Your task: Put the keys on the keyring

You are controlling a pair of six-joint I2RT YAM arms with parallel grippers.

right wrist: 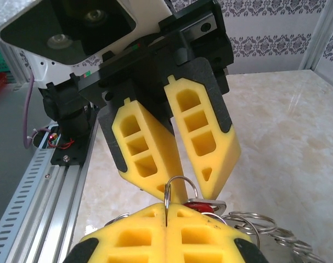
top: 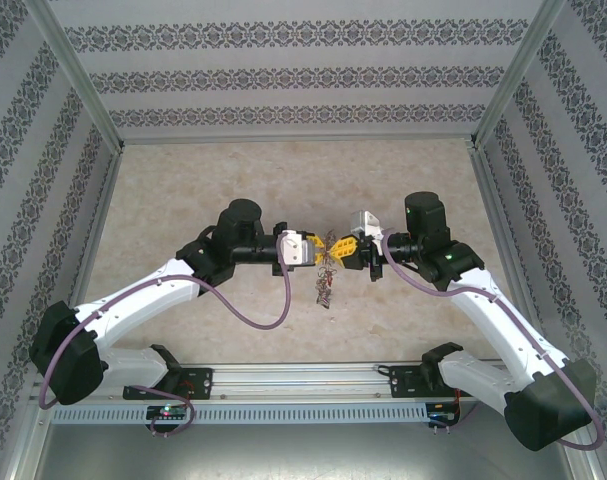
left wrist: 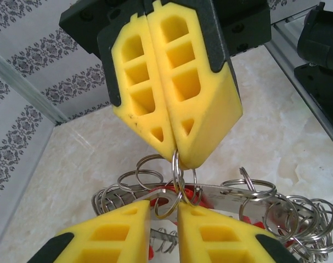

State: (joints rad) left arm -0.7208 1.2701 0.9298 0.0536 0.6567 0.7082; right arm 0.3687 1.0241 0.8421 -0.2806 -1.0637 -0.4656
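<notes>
Both claws are meeting in mid-air over the table (top: 233, 170). The right gripper (left wrist: 176, 156) is clamping tight on one small loop of the keyring (left wrist: 287, 213), and the rest of it is hanging just below the two claws. The left gripper (right wrist: 188, 190) is facing it, fingers sitting a narrow gap apart with a loop poking in between. A red key tag (right wrist: 200, 206) is peeking out right beside them.

White-shelled arms (top: 143, 290) with black joints, purple cables (top: 253, 318) alongside, and yellow fingers (left wrist: 193, 82) with cut-out cells in black mounts.
</notes>
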